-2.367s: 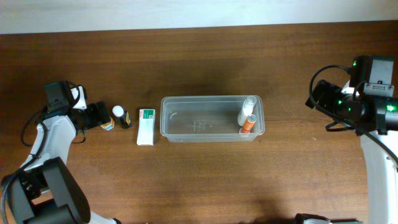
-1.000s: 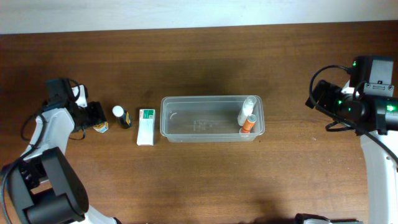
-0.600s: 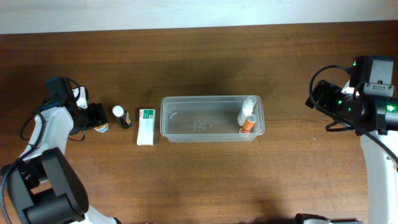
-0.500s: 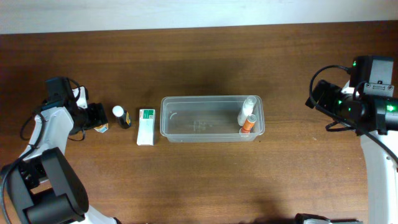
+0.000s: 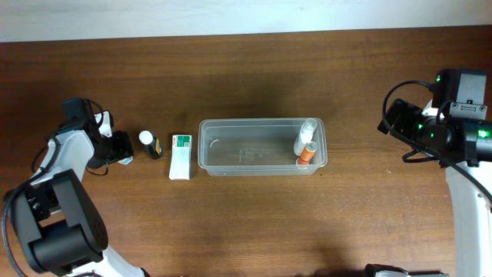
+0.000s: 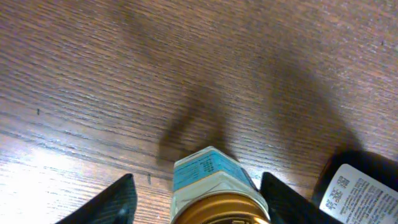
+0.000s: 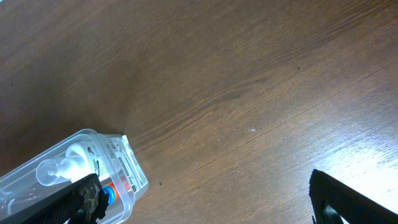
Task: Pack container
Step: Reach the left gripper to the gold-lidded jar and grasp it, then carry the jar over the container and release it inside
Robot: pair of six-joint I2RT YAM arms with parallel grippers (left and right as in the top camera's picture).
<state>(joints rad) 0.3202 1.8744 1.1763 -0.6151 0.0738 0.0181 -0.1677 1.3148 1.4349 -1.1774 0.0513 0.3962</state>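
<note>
The clear container (image 5: 261, 123) stands mid-table and holds a white bottle (image 5: 306, 135) and an orange bottle (image 5: 307, 152) at its right end. My left gripper (image 5: 121, 148) is low at the far left, open. In the left wrist view its fingers (image 6: 202, 202) straddle a small gold-lidded jar with a blue label (image 6: 214, 180), with a gap on the left side only. A dark bottle with a white cap (image 5: 149, 143) stands just right of it, also in the left wrist view (image 6: 357, 186). My right gripper (image 7: 205, 202) is open and empty, right of the container (image 7: 121, 155).
A flat white-and-green box (image 5: 180, 156) lies between the dark bottle and the container's left wall. The right arm (image 5: 453, 123) sits at the table's right edge. Bare wood lies in front of and behind the container.
The left gripper has shifted slightly right and down over the small jar, which is now mostly hidden from overhead. The right arm and the container have not moved.
</note>
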